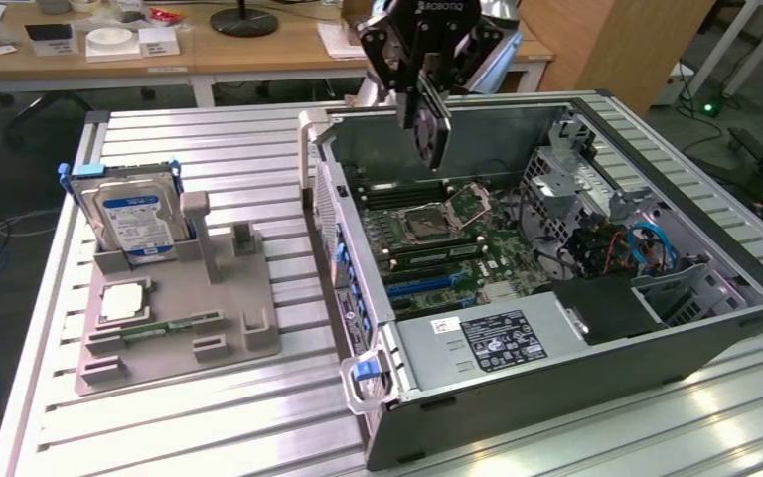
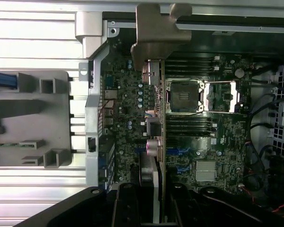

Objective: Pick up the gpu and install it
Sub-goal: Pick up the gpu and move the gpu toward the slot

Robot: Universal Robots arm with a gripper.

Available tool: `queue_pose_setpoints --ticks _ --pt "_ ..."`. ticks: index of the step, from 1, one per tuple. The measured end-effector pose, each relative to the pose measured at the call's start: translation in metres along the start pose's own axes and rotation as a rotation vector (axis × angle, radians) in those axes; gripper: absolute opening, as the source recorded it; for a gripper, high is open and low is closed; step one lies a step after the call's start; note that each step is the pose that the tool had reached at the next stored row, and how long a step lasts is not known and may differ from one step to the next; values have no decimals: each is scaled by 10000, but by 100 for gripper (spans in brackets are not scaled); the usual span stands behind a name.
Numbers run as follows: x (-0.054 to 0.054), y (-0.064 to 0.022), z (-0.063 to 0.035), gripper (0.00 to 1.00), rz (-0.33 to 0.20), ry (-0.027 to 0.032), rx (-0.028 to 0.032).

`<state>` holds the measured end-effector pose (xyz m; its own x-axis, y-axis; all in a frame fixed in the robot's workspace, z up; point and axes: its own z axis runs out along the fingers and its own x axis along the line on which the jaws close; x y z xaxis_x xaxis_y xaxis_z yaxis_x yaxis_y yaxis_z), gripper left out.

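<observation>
My gripper (image 1: 424, 84) hangs over the open computer case (image 1: 699, 248) and is shut on the gpu (image 1: 432, 124), a thin dark card held on edge and pointing down toward the motherboard (image 1: 468, 238). The card's lower end is still above the board, near the CPU socket (image 1: 451, 211). In the wrist view the gpu (image 2: 155, 142) shows edge-on between my fingers (image 2: 125, 203), with its metal bracket (image 2: 156, 33) at the far end. It lines up over the board beside the socket (image 2: 184, 94), with the blue slots (image 2: 177, 152) close to its side.
On the exterior view's left a grey fixture (image 1: 183, 318) holds a blue-labelled hard drive (image 1: 136, 219), a flat chip (image 1: 127, 298) and a green memory stick (image 1: 163, 326). Cables and drive cages (image 1: 620, 238) crowd the case's right end. A desk (image 1: 223, 50) stands behind the ribbed metal table (image 1: 223, 437).
</observation>
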<state>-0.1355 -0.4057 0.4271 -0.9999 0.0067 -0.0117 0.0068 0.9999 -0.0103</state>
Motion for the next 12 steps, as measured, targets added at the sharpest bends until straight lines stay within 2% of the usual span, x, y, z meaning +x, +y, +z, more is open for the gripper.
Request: queue_pose_setpoints --ticks 12 --pt "-197 2 3 28 9 0 0"
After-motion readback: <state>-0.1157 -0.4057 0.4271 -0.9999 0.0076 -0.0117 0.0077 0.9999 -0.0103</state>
